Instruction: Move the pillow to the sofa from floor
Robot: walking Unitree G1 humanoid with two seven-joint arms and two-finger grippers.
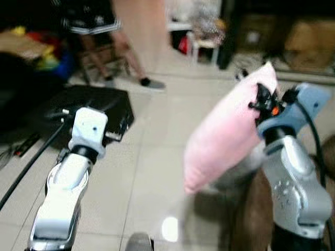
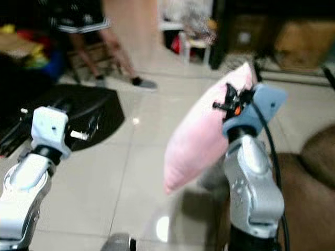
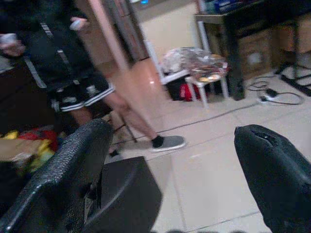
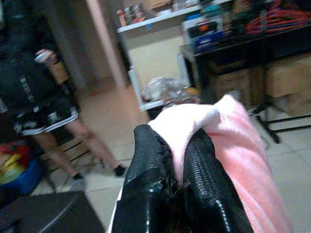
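Note:
A pink pillow [image 1: 227, 130] hangs in the air over the tiled floor, held by its upper corner. My right gripper [image 4: 176, 167] is shut on that corner, with pink fabric [image 4: 233, 131] bulging out between and beyond the black fingers [image 4: 148, 160]. The pillow [image 2: 201, 130] droops down and to the left of my right arm [image 2: 251, 183]. My left gripper [image 3: 170, 160] is raised on the left side, open, with nothing between its two black fingers [image 3: 73, 170]. A brown sofa edge [image 2: 309, 178] lies at the lower right, beside the right arm.
A person in dark shorts [image 1: 91, 23] stands at the back left, feet [image 1: 152, 82] on the tiles. A black case [image 1: 91, 107] lies on the floor at left. A small white stool [image 1: 207, 44], cardboard boxes [image 1: 309, 36] and dark shelving stand at the back.

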